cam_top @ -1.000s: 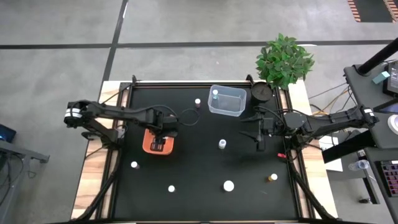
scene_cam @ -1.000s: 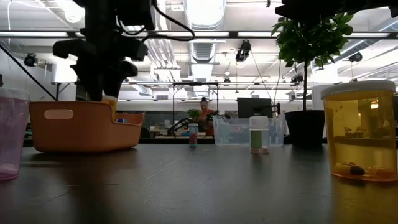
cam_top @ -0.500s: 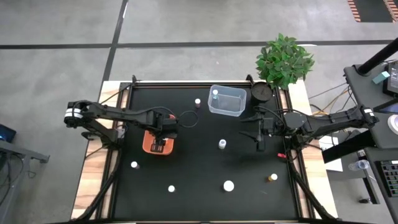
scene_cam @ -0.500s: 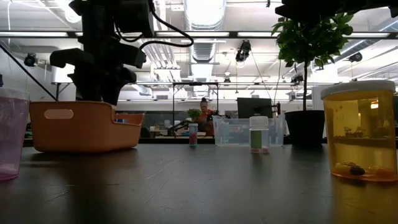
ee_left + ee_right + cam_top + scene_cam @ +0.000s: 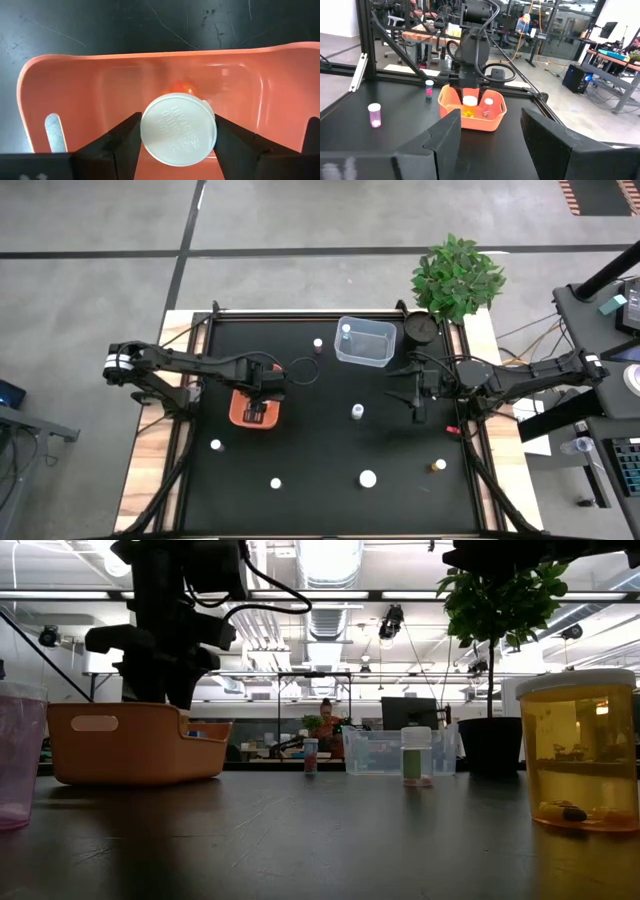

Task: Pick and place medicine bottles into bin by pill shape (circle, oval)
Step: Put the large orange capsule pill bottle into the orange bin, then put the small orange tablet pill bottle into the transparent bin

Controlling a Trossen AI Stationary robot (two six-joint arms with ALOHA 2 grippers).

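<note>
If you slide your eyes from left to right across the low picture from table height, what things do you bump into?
Pink cup at the left edge → orange bin with the left gripper over it → small bottle far back → clear container → white-capped bottle → dark plant pot → big amber bottle.

The middle of the worktop (image 5: 320, 440) is mostly free, so a gripper could pass there between the small bottles, which stand well apart. One white-capped bottle (image 5: 357, 412) stands alone near the centre. At the far edge the clear container (image 5: 366, 342) and the black plant pot (image 5: 420, 328) block the way. The orange bin (image 5: 254, 407) is occupied from above by the left gripper (image 5: 177, 150). The right gripper (image 5: 418, 413) hangs over the right side.
</note>
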